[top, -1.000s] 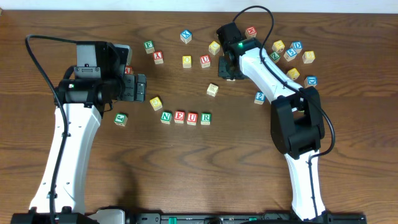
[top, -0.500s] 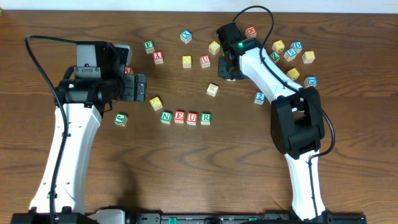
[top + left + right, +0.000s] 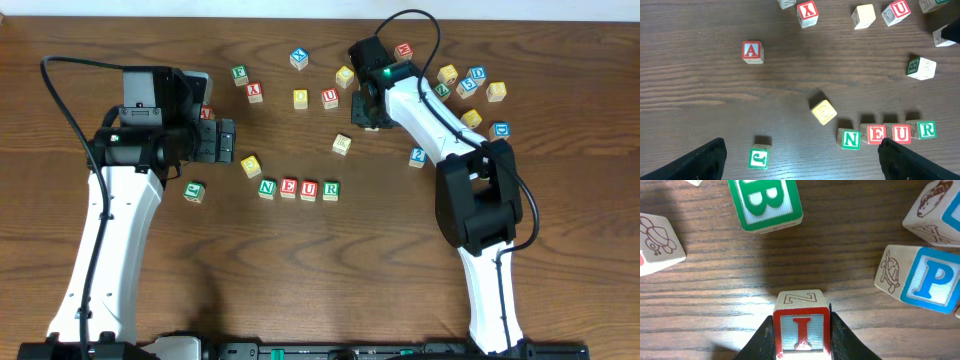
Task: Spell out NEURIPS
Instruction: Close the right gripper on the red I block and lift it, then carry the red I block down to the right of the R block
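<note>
Green N point(image 3: 267, 187), red E point(image 3: 288, 188), red U point(image 3: 309, 190) and green R point(image 3: 330, 190) form a touching row at mid-table; the left wrist view shows N point(image 3: 850, 139), E point(image 3: 876, 134), U point(image 3: 901, 133) and R point(image 3: 926, 130). A yellow-faced cube point(image 3: 250, 165) lies tilted just up-left of the N. My right gripper point(image 3: 366, 118) is shut on the red I cube point(image 3: 801, 330), low over the table behind the row. The blue P cube point(image 3: 932, 282) lies to its right, hidden overhead by my right arm. My left gripper point(image 3: 226, 140) hangs open and empty, left of the row.
A green B cube point(image 3: 765, 200) lies close behind the held I. A green cube point(image 3: 759, 158) sits between my left fingers' spread, a red A point(image 3: 751, 51) farther off. Several other letter cubes are scattered along the back and clustered at the back right point(image 3: 470, 85).
</note>
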You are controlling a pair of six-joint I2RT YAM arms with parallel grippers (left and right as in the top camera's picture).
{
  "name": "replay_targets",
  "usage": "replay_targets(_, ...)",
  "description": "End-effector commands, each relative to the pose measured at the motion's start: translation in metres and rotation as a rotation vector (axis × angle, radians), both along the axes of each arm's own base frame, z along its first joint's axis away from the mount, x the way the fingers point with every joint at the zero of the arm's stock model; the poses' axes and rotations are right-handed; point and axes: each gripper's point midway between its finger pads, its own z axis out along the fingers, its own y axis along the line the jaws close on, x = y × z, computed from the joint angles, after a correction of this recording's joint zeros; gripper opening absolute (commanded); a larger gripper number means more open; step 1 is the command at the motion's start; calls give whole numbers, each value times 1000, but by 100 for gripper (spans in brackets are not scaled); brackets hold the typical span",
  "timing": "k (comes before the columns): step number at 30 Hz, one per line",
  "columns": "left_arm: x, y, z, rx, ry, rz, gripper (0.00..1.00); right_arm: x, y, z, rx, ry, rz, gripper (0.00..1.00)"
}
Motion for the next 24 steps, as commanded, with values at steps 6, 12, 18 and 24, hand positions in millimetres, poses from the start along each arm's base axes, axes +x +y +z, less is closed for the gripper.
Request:
replay_targets(6, 4, 1, 9, 0, -23, 1, 95, 3, 5, 75, 38, -121, 21, 22)
replay_targets(12, 4, 1, 9, 0, -23, 0, 95, -11, -4, 109, 26, -139, 18, 20)
replay_targets(18, 4, 1, 9, 0, -23, 1, 96, -38, -14, 131, -30, -107, 25, 13)
replay_targets(24, 4, 1, 9, 0, -23, 1, 95, -65, 1, 146, -105, -111, 69, 7)
